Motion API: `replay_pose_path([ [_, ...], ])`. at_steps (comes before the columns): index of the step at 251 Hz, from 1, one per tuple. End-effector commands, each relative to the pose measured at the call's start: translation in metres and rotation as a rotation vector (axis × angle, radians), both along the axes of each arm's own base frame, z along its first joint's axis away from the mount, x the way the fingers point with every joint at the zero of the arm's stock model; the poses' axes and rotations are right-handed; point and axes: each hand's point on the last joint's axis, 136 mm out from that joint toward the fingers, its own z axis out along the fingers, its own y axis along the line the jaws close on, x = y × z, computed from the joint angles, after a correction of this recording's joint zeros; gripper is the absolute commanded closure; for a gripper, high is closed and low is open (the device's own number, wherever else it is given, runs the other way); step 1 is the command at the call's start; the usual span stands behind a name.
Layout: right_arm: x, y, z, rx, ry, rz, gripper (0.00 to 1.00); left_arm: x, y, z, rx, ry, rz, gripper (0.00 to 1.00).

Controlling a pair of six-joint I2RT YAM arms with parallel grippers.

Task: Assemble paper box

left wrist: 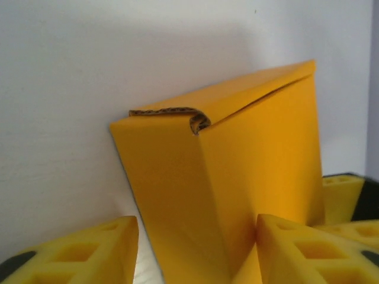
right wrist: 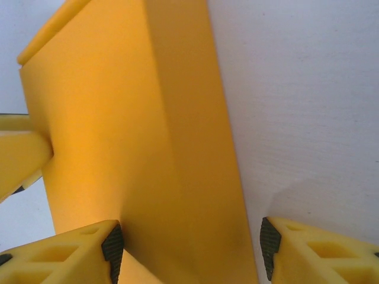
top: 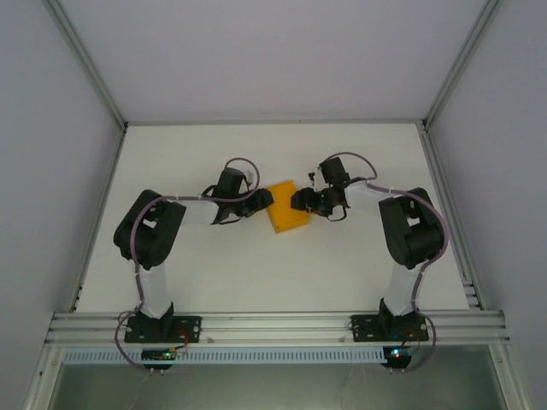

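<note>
We see the paper box, a closed shape of orange-yellow card, lying on the white table. The left gripper stands at the box's left side, jaws spread astride a corner, one finger clear of the card. At the box's right side the right gripper is likewise spread, one finger off the card.

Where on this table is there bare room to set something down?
Free: the wide far strip of table beyond the paper box, and the near strip along the aluminium rail. Crowded: the centre, where the left end effector and right end effector flank it.
</note>
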Motion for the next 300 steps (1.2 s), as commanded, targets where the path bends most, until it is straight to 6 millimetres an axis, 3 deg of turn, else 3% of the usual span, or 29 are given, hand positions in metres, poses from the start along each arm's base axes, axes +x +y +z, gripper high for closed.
replay_pose_path([
  [1,0.006,-0.011,0.003,-0.067,-0.015,-0.016,0.33,-0.007,0.001,0.009,0.069,0.009,-0.050,0.34],
  [60,0.013,-0.010,0.020,-0.075,-0.057,-0.014,0.25,-0.008,0.004,0.027,0.082,-0.027,-0.061,0.00],
  [94,0.020,-0.017,0.033,-0.104,-0.097,-0.033,0.17,-0.009,0.012,0.043,0.112,-0.068,-0.044,0.00],
  [154,0.026,-0.023,0.065,-0.119,-0.196,-0.045,0.12,-0.020,0.020,0.074,0.123,-0.118,-0.052,0.00],
  [180,0.020,-0.024,0.059,-0.139,-0.181,-0.029,0.12,-0.039,0.011,0.067,0.118,-0.085,-0.102,0.00],
  [228,0.008,-0.023,0.037,-0.125,-0.119,-0.019,0.16,-0.074,-0.018,0.037,0.106,0.015,-0.192,0.00],
  [263,0.005,-0.019,0.025,-0.113,-0.082,-0.013,0.23,-0.071,-0.024,0.020,0.100,0.047,-0.180,0.06],
  [300,-0.002,-0.015,0.011,-0.090,-0.036,-0.013,0.30,-0.063,-0.032,0.010,0.081,0.052,-0.174,0.20],
])
